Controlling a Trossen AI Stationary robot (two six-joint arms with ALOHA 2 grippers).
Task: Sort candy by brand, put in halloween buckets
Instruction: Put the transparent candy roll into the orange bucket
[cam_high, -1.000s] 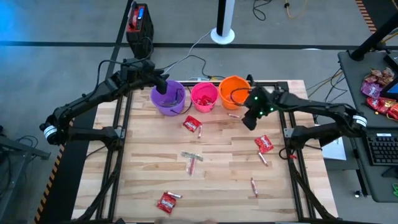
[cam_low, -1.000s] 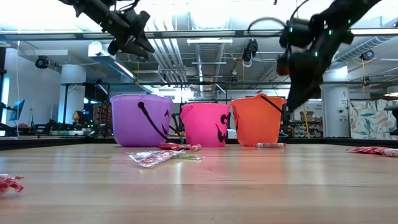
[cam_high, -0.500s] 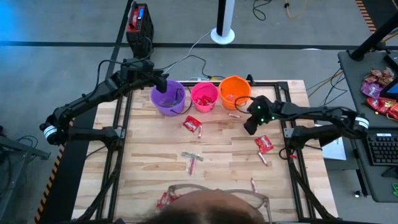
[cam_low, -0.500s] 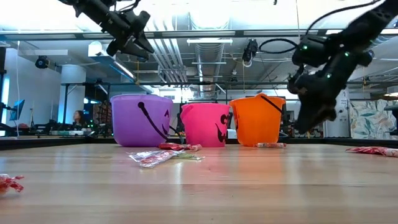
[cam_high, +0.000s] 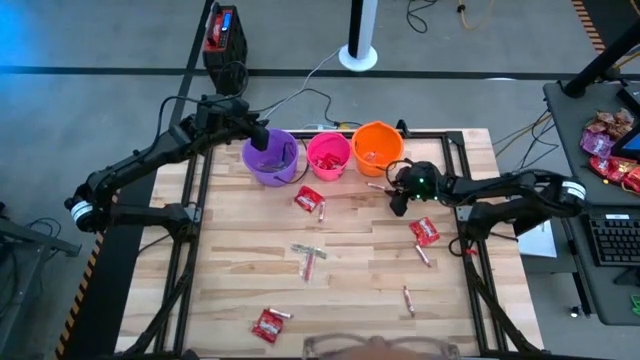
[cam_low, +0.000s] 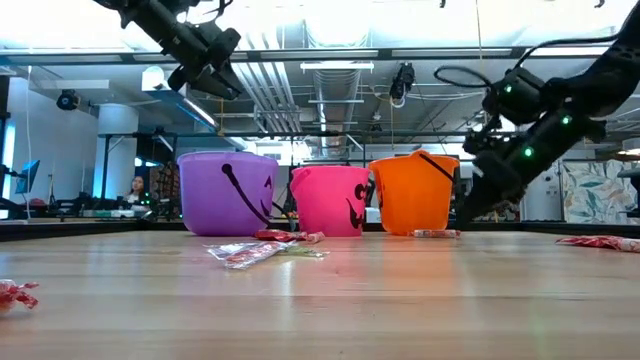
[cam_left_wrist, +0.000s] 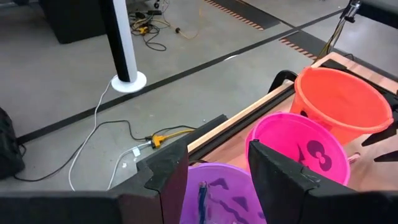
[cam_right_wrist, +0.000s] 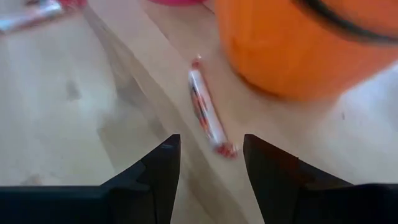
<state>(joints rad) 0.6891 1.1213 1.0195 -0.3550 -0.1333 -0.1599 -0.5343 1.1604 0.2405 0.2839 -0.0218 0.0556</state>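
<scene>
Three buckets stand in a row at the table's far edge: purple (cam_high: 270, 158), pink (cam_high: 328, 154), orange (cam_high: 378, 146). My left gripper (cam_high: 262, 138) hangs open above the purple bucket (cam_left_wrist: 224, 193), which has a thin stick (cam_left_wrist: 202, 196) inside. My right gripper (cam_high: 398, 197) is open and low over the table, just near of the orange bucket (cam_right_wrist: 311, 43). A pink-white stick (cam_right_wrist: 208, 115) lies flat ahead of its fingers, untouched. Red packets (cam_high: 306, 200), (cam_high: 425, 231), (cam_high: 267, 324), greenish sticks (cam_high: 308, 255) and further pink-white sticks (cam_high: 423, 255), (cam_high: 408, 299) lie scattered on the wood.
Black frame rails (cam_high: 462, 215) run along the table's left and right sides. A heap of red and pink wrappers (cam_high: 610, 150) lies on a side desk to the right. The top of a person's head (cam_high: 380, 348) shows at the near edge. Bare wood lies between the candies.
My right gripper has come down from above the orange bucket's height to just over the table, on the bucket's near side, by the pink-white stick. A person's head leaned in over the near edge and has drawn back almost out of view.
</scene>
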